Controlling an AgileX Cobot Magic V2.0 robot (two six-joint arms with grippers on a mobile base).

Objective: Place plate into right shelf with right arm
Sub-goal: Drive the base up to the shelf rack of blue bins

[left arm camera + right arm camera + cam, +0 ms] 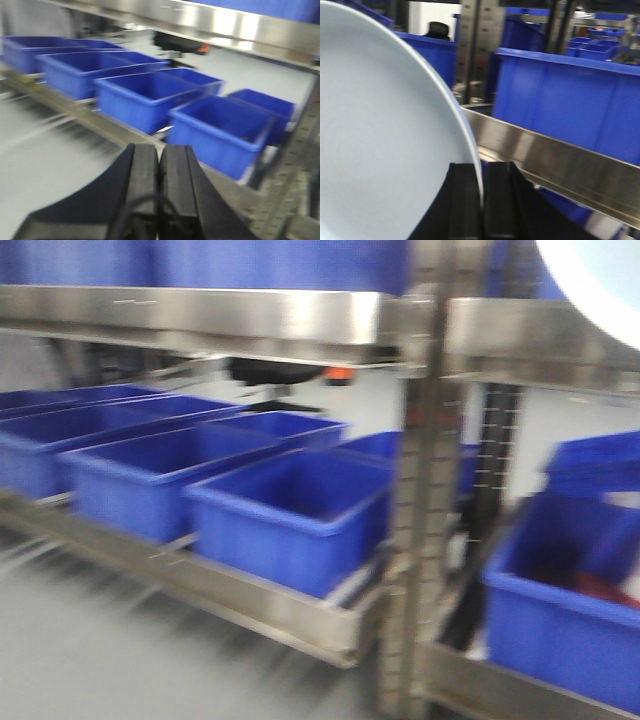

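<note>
The white plate (380, 140) fills the left of the right wrist view, held on edge. My right gripper (481, 167) is shut on the plate's rim, one finger on each side. A piece of the plate (600, 285) shows at the top right of the front view, above the right shelf's steel rail (540, 340). In the right wrist view the shelf's steel rail (555, 160) runs just ahead of the fingers, with a blue crate (560, 95) behind it. My left gripper (160, 150) is shut and empty, facing a row of blue crates (145, 97).
A perforated steel upright (420, 490) divides the left shelf from the right shelf. Several blue crates (290, 510) sit on the left shelf's lower tier. A blue crate (570, 610) with something red inside sits on the right shelf's lower tier. All views are motion-blurred.
</note>
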